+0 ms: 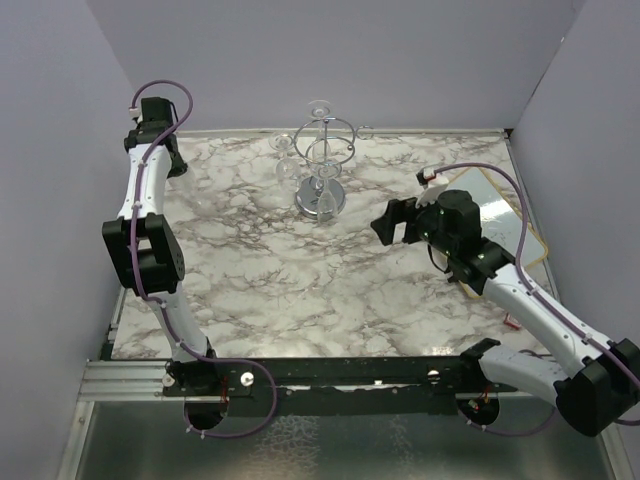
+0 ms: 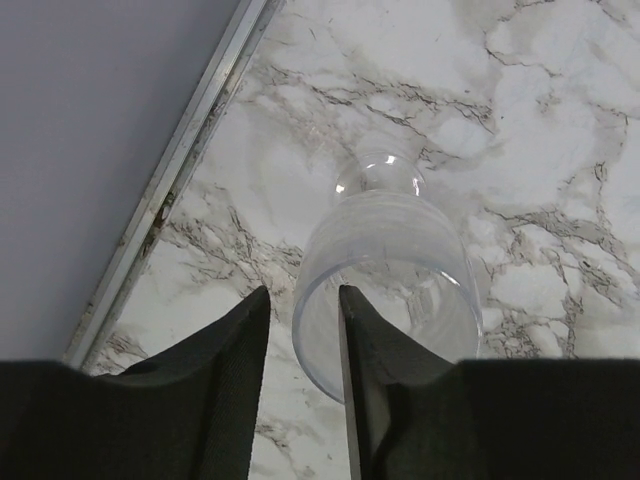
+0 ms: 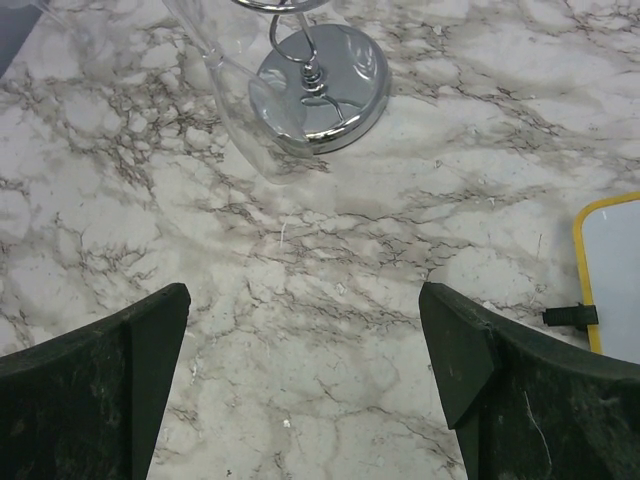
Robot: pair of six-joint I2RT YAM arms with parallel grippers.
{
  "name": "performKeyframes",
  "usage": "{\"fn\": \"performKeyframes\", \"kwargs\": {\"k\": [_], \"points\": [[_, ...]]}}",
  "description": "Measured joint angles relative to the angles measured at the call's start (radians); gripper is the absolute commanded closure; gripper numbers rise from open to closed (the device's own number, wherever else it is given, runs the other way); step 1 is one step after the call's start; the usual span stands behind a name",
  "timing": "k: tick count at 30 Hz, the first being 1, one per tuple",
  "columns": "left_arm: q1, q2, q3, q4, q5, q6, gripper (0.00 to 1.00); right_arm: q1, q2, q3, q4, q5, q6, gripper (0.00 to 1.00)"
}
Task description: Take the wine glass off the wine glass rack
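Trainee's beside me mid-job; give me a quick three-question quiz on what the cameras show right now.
1. True or false: the right hand is wide open with nothing between its fingers.
2. Which hand has the rim of a glass in the gap between its fingers? A) left B) right C) neither
3. Fill in: the round base of the rack stands on the ___ table.
Key: 1 true. 2 A, the left hand. 3 marble.

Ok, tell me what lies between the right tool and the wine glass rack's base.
Between the right tool and the round chrome base: only bare veined marble tabletop, right wrist view.
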Motion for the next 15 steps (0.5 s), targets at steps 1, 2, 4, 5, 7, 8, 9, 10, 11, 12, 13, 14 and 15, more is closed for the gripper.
{"fn": "performKeyframes", "kwargs": {"k": [1,2,4,5,7,8,9,10,11,12,13,14,15], "points": [[0.000,0.000,0.002,-0.001,0.000,0.001,0.57,0.000,-0.006,0.002,-0.004,0.000,0.000,0.01],[0.000,0.000,0.004,0.000,0.000,0.002,0.54,0.000,-0.010,0.005,-0.007,0.000,0.000,0.01],[0.000,0.000,0.006,-0.002,0.000,0.006,0.47,0.000,-0.013,0.019,-0.013,0.000,0.000,0.01],[0.000,-0.001,0.008,-0.004,-0.001,0.008,0.43,0.000,-0.014,0.026,-0.016,0.000,0.000,0.01],[0.000,-0.005,0.013,-0.012,-0.003,0.013,0.37,0.000,-0.018,0.039,-0.023,0.000,0.000,0.01],[0.000,-0.010,0.016,-0.014,-0.004,0.015,0.34,0.000,-0.020,0.045,-0.029,0.000,0.000,0.01],[0.000,-0.019,0.017,-0.015,-0.006,0.016,0.31,0.000,-0.021,0.049,-0.031,0.000,0.000,0.01],[0.000,-0.032,0.017,-0.016,-0.008,0.016,0.29,0.000,-0.023,0.055,-0.036,-0.001,0.000,0.01],[0.000,-0.050,0.017,-0.016,-0.009,0.017,0.26,0.000,-0.024,0.059,-0.039,-0.001,0.000,0.01],[0.000,-0.072,0.017,-0.016,-0.009,0.017,0.25,0.000,-0.025,0.062,-0.040,-0.004,0.000,0.00],[0.000,-0.098,0.017,-0.016,-0.010,0.016,0.24,0.000,-0.025,0.064,-0.040,-0.008,-0.001,0.01],[0.000,-0.126,0.017,-0.016,-0.011,0.016,0.23,0.000,-0.026,0.065,-0.042,-0.011,0.000,0.01],[0.000,-0.150,0.017,-0.014,-0.011,0.015,0.22,0.000,-0.026,0.065,-0.044,-0.015,0.000,0.01]]}}
